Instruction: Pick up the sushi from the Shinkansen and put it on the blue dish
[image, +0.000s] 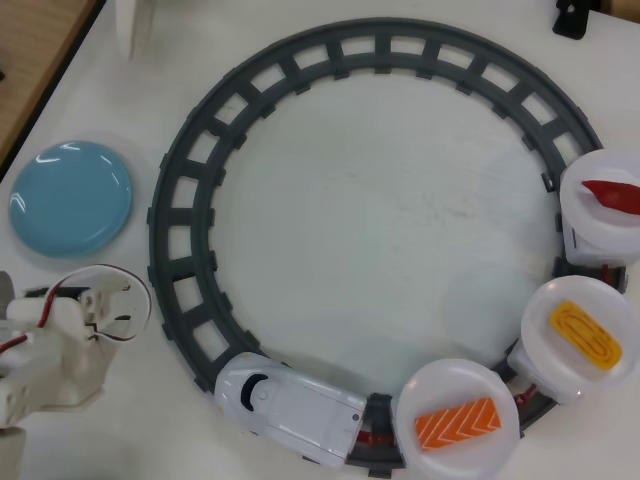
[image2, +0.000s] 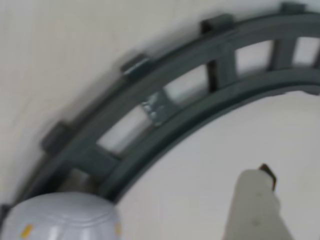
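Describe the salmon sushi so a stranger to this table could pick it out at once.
In the overhead view, follow the grey circular track to its lower right, where the white toy train pulls three round white plates. The salmon sushi lies on the plate right behind the train. It is the orange rectangle with white diagonal stripes, unlike the yellow egg piece and red pointed piece further back.

A white table (image: 380, 210) carries the grey circular track (image: 190, 200) and the blue dish (image: 70, 197).
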